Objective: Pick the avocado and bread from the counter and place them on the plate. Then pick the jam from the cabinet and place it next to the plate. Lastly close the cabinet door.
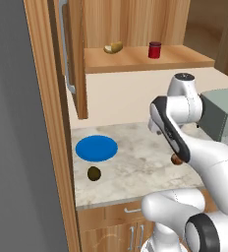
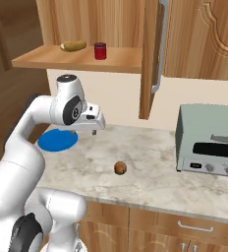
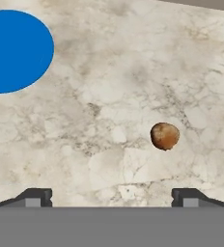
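Avocado (image 1: pixel 94 173) beside plate (image 1: pixel 97 148), left base view alone.

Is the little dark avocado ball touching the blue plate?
Apart. In the left base view the avocado sits on the counter just in front of the plate, with a strip of bare stone between them.

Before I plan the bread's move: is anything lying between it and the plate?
Nothing visible: bare counter runs from the bread to the plate. The avocado sits off to the side.
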You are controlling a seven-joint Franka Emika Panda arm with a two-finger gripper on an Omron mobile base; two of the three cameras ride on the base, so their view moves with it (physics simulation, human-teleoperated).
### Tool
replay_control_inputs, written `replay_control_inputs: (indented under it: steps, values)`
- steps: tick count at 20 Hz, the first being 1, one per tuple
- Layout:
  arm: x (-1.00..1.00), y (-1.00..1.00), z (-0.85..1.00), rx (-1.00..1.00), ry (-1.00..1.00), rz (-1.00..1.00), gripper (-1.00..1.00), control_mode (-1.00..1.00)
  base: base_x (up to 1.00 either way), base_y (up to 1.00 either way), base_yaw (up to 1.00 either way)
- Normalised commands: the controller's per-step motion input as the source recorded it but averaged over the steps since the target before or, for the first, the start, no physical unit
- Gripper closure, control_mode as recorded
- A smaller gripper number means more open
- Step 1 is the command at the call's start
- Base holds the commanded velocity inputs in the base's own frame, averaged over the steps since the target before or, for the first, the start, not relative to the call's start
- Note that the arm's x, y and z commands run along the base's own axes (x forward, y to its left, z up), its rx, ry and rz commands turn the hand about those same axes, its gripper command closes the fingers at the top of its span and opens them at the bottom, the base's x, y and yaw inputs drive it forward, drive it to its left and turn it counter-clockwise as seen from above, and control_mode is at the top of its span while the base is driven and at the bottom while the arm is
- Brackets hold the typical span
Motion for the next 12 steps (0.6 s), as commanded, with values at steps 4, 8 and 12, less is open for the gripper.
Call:
replay_control_inputs:
  steps: [4, 8, 12]
  values:
    - [-0.01, -0.42, -0.47, -0.04, 0.0, 0.0, -1.0, -1.0, 0.0, 0.0, 0.0]
    - [0.0, -0.48, -0.46, -0.03, -0.01, 0.0, -1.0, -1.0, 0.0, 0.0, 0.0]
    - [0.0, -0.47, -0.44, -0.02, 0.0, 0.0, -1.0, -1.0, 0.0, 0.0, 0.0]
